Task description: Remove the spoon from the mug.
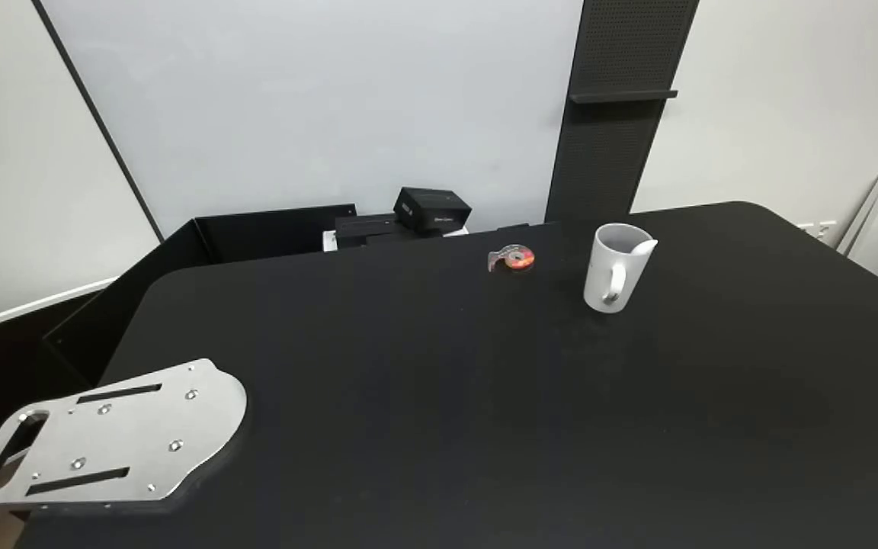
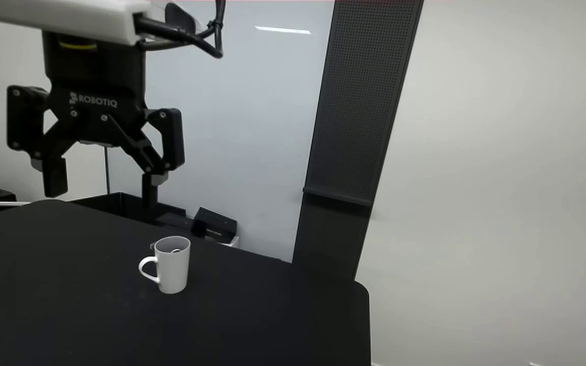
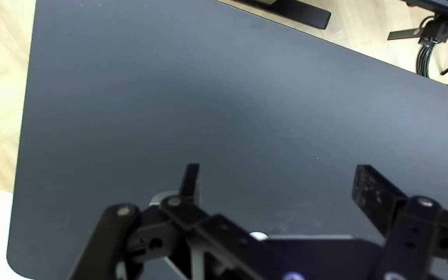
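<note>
The white mug [image 1: 600, 268] stands upright on the black table [image 1: 424, 396]; it also shows in an exterior view [image 2: 173, 272]. The white spoon [image 1: 643, 248] stands in the mug, and its tip sticks out past the rim. The rest of the spoon is hidden inside the mug. My gripper [image 2: 102, 190] is open and empty, well above the table, and up and to the left of the mug in that exterior view. In the wrist view its fingers [image 3: 277, 171] are wide apart over bare tabletop. A small white patch there, behind the gripper's linkage, is too covered to identify.
A red-and-clear tape dispenser [image 1: 517, 258] lies near the table's back edge. Black boxes [image 1: 433, 210] stand behind that edge and also show in an exterior view [image 2: 215, 225]. A silver metal plate [image 1: 126, 435] with slots is fixed at the table's side.
</note>
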`<action>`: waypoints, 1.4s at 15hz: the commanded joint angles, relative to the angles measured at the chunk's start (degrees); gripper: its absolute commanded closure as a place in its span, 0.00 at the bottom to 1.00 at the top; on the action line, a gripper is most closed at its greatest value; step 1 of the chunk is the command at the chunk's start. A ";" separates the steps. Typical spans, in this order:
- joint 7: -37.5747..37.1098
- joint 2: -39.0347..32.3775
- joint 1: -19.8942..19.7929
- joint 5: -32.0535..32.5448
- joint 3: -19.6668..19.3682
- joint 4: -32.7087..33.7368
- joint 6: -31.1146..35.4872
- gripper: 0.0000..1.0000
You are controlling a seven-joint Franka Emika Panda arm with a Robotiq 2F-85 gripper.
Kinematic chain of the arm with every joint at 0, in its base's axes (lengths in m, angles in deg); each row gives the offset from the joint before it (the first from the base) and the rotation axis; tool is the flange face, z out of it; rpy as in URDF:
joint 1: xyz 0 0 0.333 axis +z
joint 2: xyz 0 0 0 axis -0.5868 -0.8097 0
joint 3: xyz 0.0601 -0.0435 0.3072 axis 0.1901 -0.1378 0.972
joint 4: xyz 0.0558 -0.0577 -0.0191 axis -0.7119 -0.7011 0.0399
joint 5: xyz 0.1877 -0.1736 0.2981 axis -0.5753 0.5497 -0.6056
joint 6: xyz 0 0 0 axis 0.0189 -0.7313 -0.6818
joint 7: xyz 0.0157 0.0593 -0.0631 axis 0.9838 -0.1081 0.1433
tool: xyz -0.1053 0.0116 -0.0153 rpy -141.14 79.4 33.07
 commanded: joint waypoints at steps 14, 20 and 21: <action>1.13 -15.57 0.43 -4.57 1.00 9.11 11.96 0.00; -2.51 -26.20 -1.00 -5.65 2.14 17.27 14.81 0.00; -3.83 -28.00 -1.32 -6.11 2.31 18.80 15.00 0.00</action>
